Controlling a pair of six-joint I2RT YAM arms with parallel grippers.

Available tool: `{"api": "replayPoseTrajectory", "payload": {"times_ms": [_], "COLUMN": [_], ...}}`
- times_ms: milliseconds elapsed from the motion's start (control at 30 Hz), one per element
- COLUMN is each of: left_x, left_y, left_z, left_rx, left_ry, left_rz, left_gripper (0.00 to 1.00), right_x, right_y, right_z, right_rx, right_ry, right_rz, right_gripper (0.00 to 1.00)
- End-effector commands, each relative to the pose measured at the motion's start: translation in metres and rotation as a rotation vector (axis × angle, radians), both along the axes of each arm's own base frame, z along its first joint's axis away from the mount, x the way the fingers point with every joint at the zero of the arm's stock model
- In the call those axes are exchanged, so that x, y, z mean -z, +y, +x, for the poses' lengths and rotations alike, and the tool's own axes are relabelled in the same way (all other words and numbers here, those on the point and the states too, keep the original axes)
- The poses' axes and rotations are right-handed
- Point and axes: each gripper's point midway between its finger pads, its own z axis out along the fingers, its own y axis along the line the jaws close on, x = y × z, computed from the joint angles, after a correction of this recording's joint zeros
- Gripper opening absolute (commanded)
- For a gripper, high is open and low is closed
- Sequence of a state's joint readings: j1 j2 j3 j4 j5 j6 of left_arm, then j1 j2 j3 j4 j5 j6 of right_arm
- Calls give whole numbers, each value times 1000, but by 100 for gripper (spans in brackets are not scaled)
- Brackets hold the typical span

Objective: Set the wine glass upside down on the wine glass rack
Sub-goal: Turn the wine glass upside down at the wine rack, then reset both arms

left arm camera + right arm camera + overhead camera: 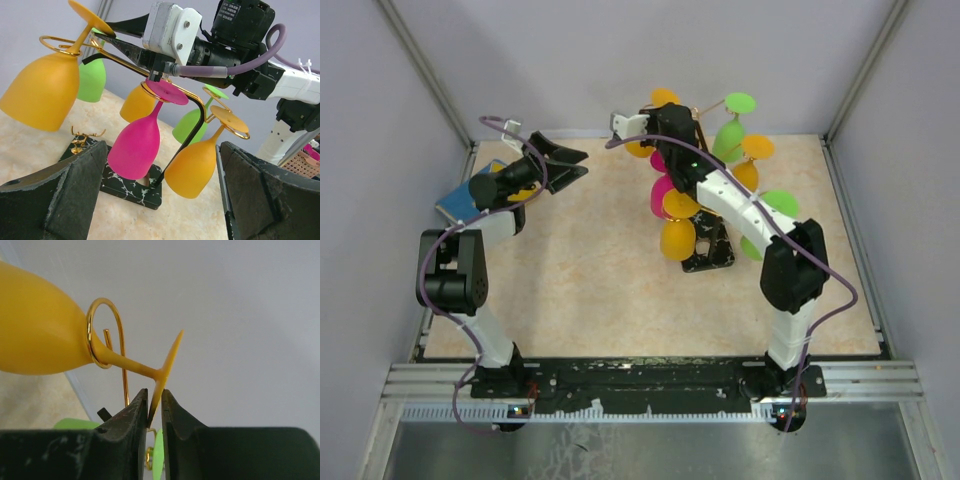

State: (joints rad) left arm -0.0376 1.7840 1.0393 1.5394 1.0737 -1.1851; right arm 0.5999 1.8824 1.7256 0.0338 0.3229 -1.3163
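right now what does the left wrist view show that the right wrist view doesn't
Only left wrist: the rack's marbled base and a pink glass hanging upside down. Only right wrist: the right hand with jaws narrowly either side of the foot edge of the orange glass; grip unclear. Both: that hand at that glass, its stem in a gold loop.

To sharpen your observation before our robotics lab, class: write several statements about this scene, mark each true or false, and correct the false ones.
1. The left tool is wide open and empty. True.
2. The wine glass rack has a plain white base. False: its base is black with white veins.
3. A pink glass hangs bowl-down from the rack. True.
4. The orange glass at the right tool hangs free of the rack. False: its stem sits in a gold loop, and its foot's rim lies between the tool's fingers.
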Motion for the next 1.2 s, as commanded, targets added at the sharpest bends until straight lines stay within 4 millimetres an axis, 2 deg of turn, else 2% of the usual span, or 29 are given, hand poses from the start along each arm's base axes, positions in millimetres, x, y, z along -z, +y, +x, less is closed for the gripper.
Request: {"api": "replayPoseTrajectory", "payload": {"times_ms": [0, 200, 467, 733, 900, 1033, 1100, 1167], "left_x": [-26, -24, -25, -40, -54, -59, -63, -65], "left_y": [1, 1, 1, 2, 2, 2, 4, 8], "left_z": [-20, -19, -16, -7, 11, 39, 53, 72], "left_rx": [1, 0, -3, -3, -16, -69, -127, -197], "left_ry": [-270, -266, -267, -261, -232, -188, -191, -172], "left_rz": [-6, -6, -9, -50, -57, 10, 43, 94], "left_gripper": [100, 100, 100, 100, 100, 100, 100, 100], "right_x": [-53, -50, -56, -81, -99, -109, -110, -112], "right_y": [-26, -22, -21, -27, -25, -30, -36, -44], "right_z": [-15, -16, -19, -36, -50, -55, -53, -50], "right_rx": [68, 51, 37, 20, -24, -20, -7, 11], "right_ry": [-85, -74, -80, -87, -60, -74, -68, -59], "right_rz": [48, 54, 75, 201, 344, 421, 482, 546], "right_gripper": [19, 29, 42, 53, 65, 82, 96, 99]}}
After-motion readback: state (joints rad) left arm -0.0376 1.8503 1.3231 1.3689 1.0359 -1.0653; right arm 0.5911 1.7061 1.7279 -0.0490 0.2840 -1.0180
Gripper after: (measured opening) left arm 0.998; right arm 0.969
